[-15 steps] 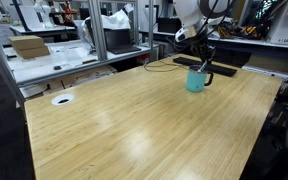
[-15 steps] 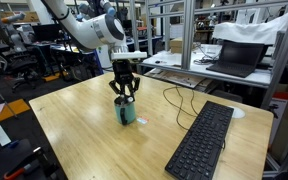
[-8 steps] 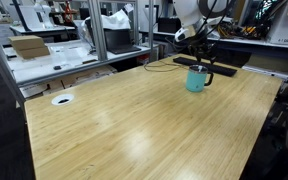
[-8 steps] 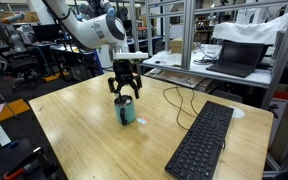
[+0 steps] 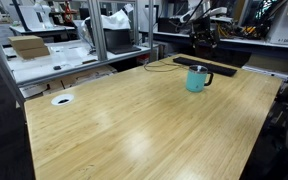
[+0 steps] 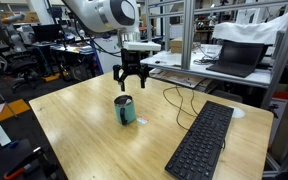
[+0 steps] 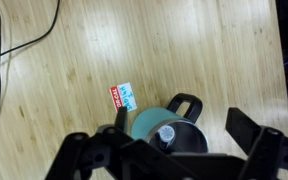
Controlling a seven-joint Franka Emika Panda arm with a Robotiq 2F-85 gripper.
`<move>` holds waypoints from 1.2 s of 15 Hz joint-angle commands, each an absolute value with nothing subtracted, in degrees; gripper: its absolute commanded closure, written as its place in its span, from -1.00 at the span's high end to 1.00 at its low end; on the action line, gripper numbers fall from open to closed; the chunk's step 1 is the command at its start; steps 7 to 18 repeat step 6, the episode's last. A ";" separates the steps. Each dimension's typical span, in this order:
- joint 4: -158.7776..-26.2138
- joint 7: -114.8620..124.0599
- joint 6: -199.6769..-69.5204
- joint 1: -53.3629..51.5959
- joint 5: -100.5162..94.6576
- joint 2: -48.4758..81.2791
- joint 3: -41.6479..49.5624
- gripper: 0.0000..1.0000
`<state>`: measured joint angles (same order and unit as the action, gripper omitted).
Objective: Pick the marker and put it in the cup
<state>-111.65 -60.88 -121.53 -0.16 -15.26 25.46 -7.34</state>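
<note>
**A:** Jaw state?

**B:** Spread wide, nothing between them. In the wrist view the fingers stand either side of the cup with open air around it. The gripper hangs straight above the cup, clear of the rim, with no contact.

**A:** Marker location?

**B:** Inside the cup. The wrist view shows the marker as a pale round end in the cup's mouth. Its body is hidden by the cup wall. In both exterior views it is too small to confirm.

**A:** Why open jaws directly over the cup?

**B:** Judgement: that pose fits a drop into the mouth. The wide spread also keeps the fingers off the rim and the marker's end. The task reads as done, or very nearly.

**A:** How does the cup stand?

**B:** Upright on the table, mouth up, handle out to one side. The wall is what props the marker up.

**A:** What is around the cup?

**B:** A small red-and-blue card lies flat just beside the cup; I cannot tell whether they touch. A black cable runs near the cup. The keyboard lies beyond that cable, well apart from the cup.

**A:** Risk?

**B:** Judgement: only a sideways sweep low over the cup, which could catch the handle and tip it.
</note>
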 commanded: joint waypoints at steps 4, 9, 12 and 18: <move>-119.52 -67.83 -128.95 3.74 -7.62 18.55 -7.21 1.00; -120.89 -68.46 -130.47 3.94 -6.62 17.59 -6.91 1.00; -120.89 -68.46 -130.47 3.94 -6.62 17.59 -6.91 1.00; -120.89 -68.46 -130.47 3.94 -6.62 17.59 -6.91 1.00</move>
